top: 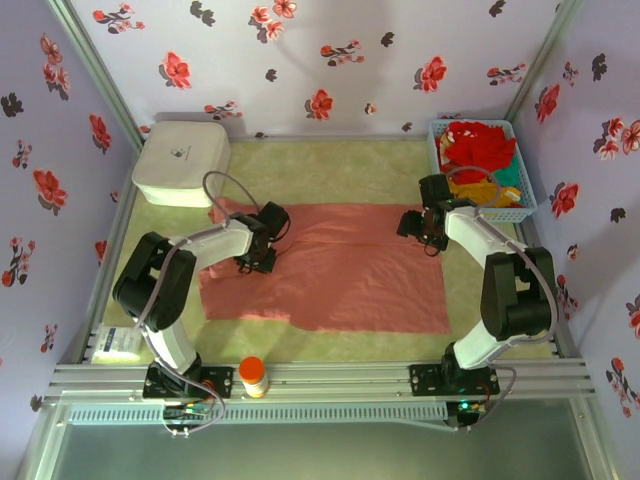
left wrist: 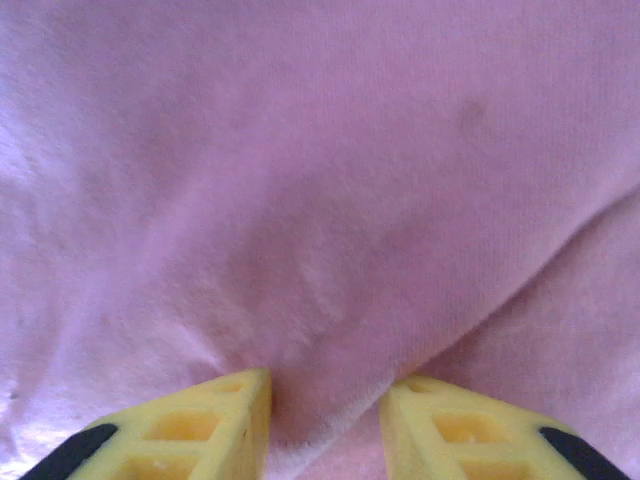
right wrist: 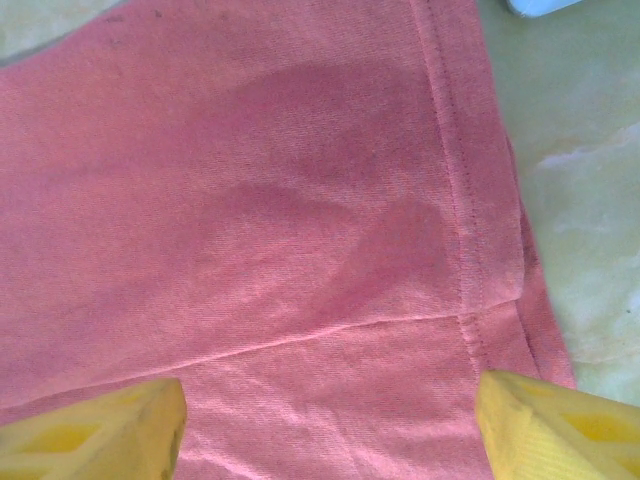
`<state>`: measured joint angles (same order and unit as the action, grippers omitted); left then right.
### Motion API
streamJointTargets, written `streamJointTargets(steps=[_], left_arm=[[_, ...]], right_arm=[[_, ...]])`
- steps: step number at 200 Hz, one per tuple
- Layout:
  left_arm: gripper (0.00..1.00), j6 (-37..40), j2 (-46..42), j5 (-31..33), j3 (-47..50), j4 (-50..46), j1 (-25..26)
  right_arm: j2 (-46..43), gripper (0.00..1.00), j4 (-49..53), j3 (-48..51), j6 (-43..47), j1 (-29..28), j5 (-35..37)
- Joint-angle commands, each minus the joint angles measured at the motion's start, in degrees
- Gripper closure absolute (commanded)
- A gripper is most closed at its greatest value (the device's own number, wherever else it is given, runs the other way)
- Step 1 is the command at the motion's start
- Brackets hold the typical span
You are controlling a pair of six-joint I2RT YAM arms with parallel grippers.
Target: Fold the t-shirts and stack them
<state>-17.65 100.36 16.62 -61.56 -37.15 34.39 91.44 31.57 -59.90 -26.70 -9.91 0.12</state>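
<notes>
Yellow fingers (left wrist: 235,420) of the left gripper (left wrist: 325,405) press down into the salmon-pink t-shirt (left wrist: 330,200), standing partway together with a soft ridge of cloth bulging up between them; whether that ridge is truly pinched or only nudged, I cannot tell. On the other wrist, the right gripper (right wrist: 330,400) hangs with its jaws spread wide and nothing in them, poised over the shirt's stitched hem (right wrist: 465,200) where the cloth ends and the green mat (right wrist: 570,200) begins. From above, the shirt lies partly folded across the middle of the table; the left gripper (top: 258,262) sits on its left part and the right gripper (top: 425,240) at its right edge. More t-shirts (top: 478,148), red and yellow among them, wait in the light-blue basket (top: 524,212) at the far right; a white box (top: 182,162) stands at the far left. By my judgement the step in hand is adjusting the cloth at the left end of the first fold. Next, the left jaws need a firm bite on the cloth while the right gripper stays still and open, or the cloth will slip and wrinkle.
</notes>
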Motion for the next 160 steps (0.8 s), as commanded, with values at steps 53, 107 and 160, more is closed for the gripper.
streamJointTargets(steps=[53, 107, 160], left_arm=[[0.98, 2.87, 1.46, 6.93, -6.07, -2.54, -0.58], [1.00, 10.12, 4.12, 4.76, -14.43, -7.68, -5.18], [0.87, 11.87, 10.10, 0.76, -21.02, -7.83, -11.28]], right_arm=[[-0.76, 0.25, 0.54, -1.16, -1.29, -0.32, -0.83], [-0.51, 0.26, 0.42, -0.66, -1.30, -0.36, -1.17], [0.19, 0.26, 0.33, -0.92, -1.07, -0.33, -1.44]])
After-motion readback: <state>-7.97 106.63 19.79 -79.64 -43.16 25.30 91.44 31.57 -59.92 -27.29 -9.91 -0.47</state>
